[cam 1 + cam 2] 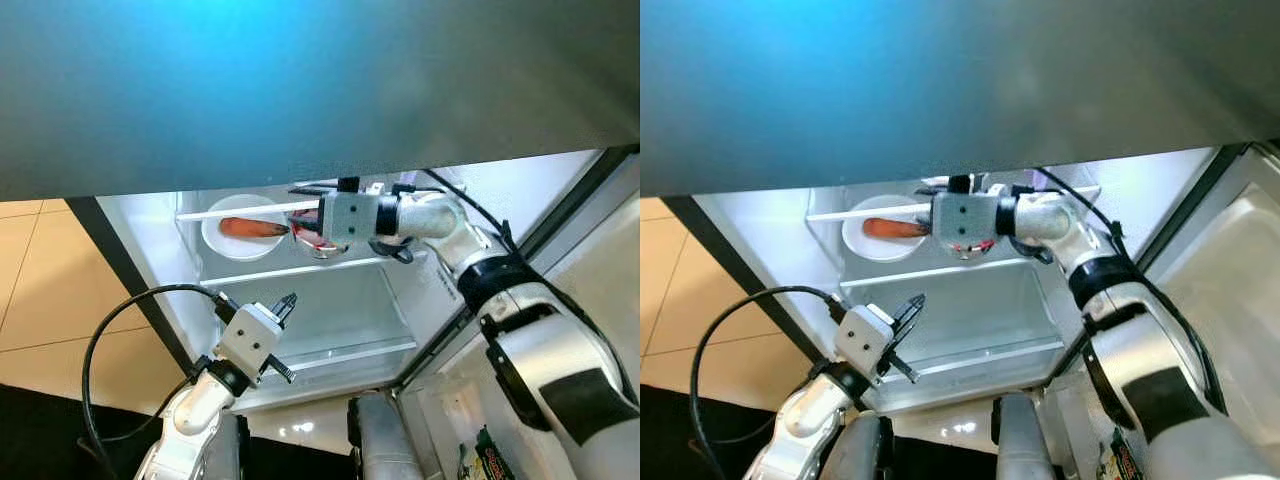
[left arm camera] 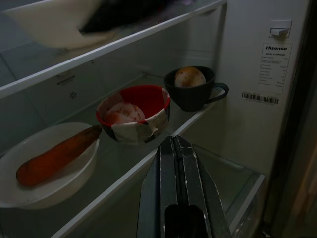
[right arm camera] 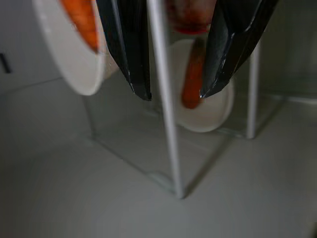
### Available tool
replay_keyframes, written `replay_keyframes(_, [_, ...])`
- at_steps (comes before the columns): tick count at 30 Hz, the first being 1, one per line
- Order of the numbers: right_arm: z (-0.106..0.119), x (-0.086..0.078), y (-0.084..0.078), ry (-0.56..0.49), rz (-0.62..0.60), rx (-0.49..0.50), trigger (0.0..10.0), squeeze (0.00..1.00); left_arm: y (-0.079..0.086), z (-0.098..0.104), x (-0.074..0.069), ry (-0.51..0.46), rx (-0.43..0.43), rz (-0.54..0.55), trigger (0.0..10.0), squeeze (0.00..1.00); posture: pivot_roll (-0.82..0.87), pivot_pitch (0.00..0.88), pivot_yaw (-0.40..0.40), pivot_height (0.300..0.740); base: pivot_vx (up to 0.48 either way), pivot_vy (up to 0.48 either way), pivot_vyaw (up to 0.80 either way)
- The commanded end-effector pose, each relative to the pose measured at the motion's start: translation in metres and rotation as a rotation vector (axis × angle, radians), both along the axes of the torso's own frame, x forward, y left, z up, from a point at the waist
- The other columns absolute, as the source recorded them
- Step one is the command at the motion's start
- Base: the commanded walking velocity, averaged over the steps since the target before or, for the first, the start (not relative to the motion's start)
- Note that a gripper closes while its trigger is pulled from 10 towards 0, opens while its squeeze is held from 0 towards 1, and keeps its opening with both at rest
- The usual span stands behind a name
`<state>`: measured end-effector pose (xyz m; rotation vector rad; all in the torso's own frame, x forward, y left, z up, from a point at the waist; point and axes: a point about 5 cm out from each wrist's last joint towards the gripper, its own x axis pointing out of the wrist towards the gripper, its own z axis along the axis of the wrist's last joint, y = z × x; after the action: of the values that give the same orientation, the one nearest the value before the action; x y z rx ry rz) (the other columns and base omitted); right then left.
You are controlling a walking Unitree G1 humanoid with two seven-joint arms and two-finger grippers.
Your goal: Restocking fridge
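The fridge stands open before me. On its glass shelf lies a white plate (image 1: 230,240) bearing a carrot (image 1: 252,228); a red bowl (image 2: 133,106) and a black cup (image 2: 190,89) holding a round item stand beside it. My right gripper (image 1: 300,212) reaches in at shelf level, open (image 3: 174,93), its fingers either side of the shelf's white rim (image 3: 163,99). A second white dish (image 3: 74,49) with something orange sits beside one finger; contact is unclear. My left gripper (image 1: 288,303) hovers lower, in front of the clear drawer, shut and empty (image 2: 173,141).
A clear drawer (image 1: 340,320) sits under the shelf. The fridge door (image 1: 600,260) stands open at the right, with a packet (image 1: 485,455) in its lower bin. Beige floor tiles (image 1: 30,270) lie at the left. A dark overhang (image 1: 300,80) covers the upper view.
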<state>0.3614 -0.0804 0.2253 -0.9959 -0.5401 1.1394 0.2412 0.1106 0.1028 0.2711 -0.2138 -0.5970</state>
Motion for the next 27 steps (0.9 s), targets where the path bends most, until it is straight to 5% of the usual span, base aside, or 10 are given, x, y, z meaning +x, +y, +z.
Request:
replay_keyframes(1, [-0.002,-0.005,-0.001,-0.001,0.029,0.004,10.0,0.0,0.0,-0.002,-0.003,0.014,0.009,-0.01,10.0,0.0,-0.11,0.175,-0.074,0.627,0.0,0.0,0.0])
replay_keyframes(9, [-0.016,-0.023,-0.01,0.053,0.046,0.061,10.0,0.0,0.001,-0.002,-0.006,0.019,-0.041,0.006,10.0,0.0,-0.11,0.168,-0.071,0.627,0.0,0.0,0.0])
replay_keyframes(12, [-0.044,-0.036,-0.022,0.137,-0.003,0.047,10.0,0.0,0.001,0.001,-0.008,0.005,-0.085,0.02,10.0,0.0,-0.12,0.159,-0.067,0.627,0.0,0.0,0.0])
replay_keyframes(27, [-0.125,-0.048,-0.055,0.363,-0.299,-0.045,10.0,0.0,-0.004,-0.001,-0.013,0.011,-0.087,0.0,10.0,0.0,-0.12,0.148,-0.064,0.627,0.0,0.0,0.0])
